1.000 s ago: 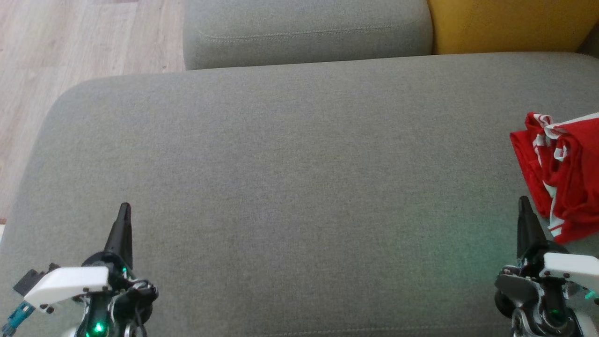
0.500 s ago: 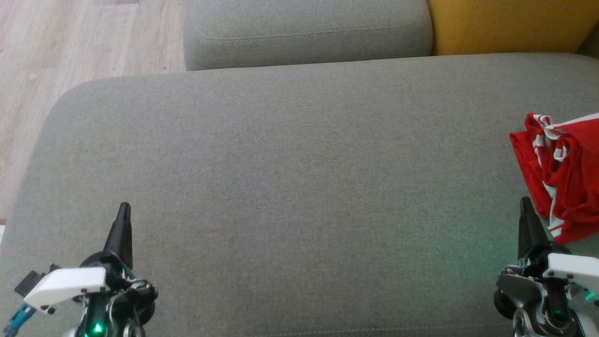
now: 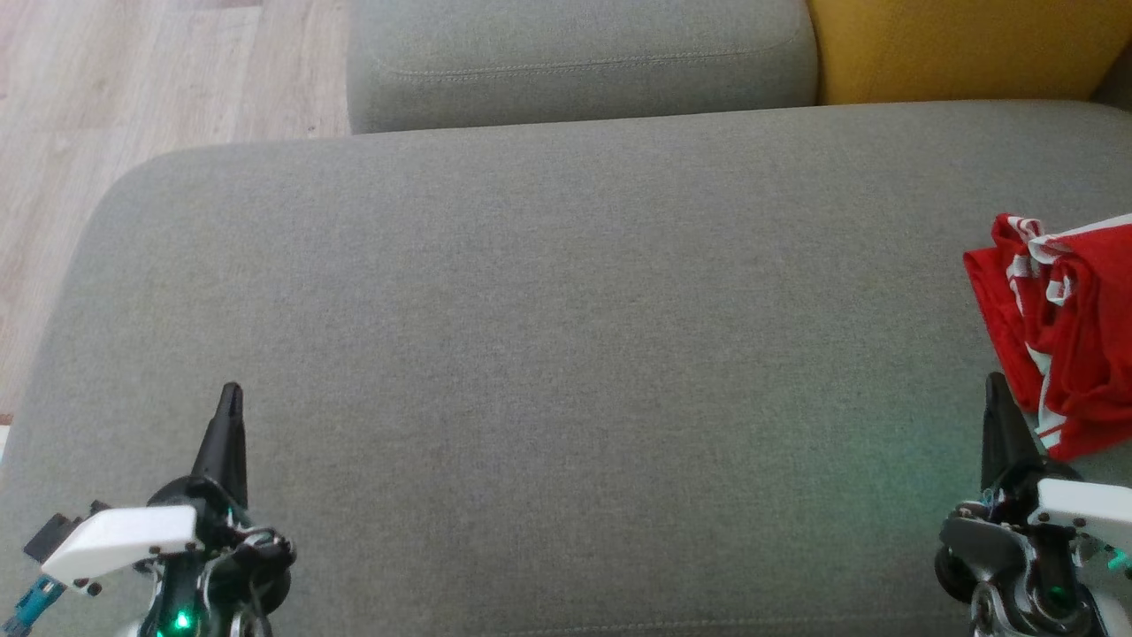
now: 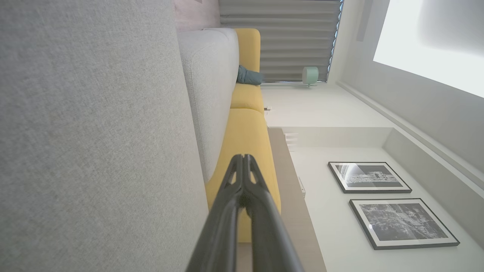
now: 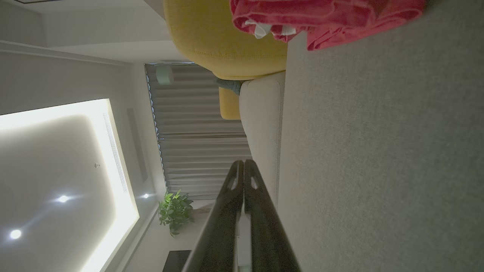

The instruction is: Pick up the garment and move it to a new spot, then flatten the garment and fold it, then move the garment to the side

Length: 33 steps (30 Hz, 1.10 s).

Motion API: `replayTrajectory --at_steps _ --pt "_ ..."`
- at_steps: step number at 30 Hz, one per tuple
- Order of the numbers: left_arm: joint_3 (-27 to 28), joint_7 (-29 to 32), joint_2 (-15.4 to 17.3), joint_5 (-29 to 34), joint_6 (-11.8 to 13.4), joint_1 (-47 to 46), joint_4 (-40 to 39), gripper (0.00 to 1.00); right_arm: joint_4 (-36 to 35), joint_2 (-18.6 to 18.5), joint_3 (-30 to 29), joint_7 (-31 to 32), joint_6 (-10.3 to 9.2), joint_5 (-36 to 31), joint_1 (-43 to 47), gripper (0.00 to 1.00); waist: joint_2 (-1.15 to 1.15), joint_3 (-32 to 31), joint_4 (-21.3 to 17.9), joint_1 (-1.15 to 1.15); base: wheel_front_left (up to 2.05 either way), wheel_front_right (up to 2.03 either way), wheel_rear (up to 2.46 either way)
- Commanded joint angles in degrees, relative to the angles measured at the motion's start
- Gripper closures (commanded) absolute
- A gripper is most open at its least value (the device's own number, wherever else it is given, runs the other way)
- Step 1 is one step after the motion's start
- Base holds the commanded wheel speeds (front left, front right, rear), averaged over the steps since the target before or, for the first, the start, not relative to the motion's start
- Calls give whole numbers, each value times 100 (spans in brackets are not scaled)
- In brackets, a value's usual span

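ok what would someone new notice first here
The folded red and white garment jumps out, lying at the head view's right edge on the broad grey sofa seat. A yellow cushion stands out at the top right. The left gripper and right gripper sit shut at the lower corners, the right one close beside the garment.

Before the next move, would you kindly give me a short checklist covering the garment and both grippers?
1. Red garment with white stripes lies on the grey fabric sofa cushion: ok.
2. Garment folded: ok, in layers.
3. Garment's full extent in the head view: cannot tell, cut by the edge.
4. Left gripper shut and empty: ok.
5. Right gripper shut, empty, apart from the garment: ok.
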Motion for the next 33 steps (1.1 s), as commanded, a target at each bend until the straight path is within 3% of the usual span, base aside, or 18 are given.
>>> replayTrajectory --at_steps 1,33 --pt "210 30 34 2 -42 -332 -149 100 -178 -68 115 35 -5 28 -315 100 0 0 0 0 0 0 0" --pt "246 59 9 32 -42 -335 -148 100 -177 -50 89 56 -5 7 -317 100 0 0 0 0 0 0 0"
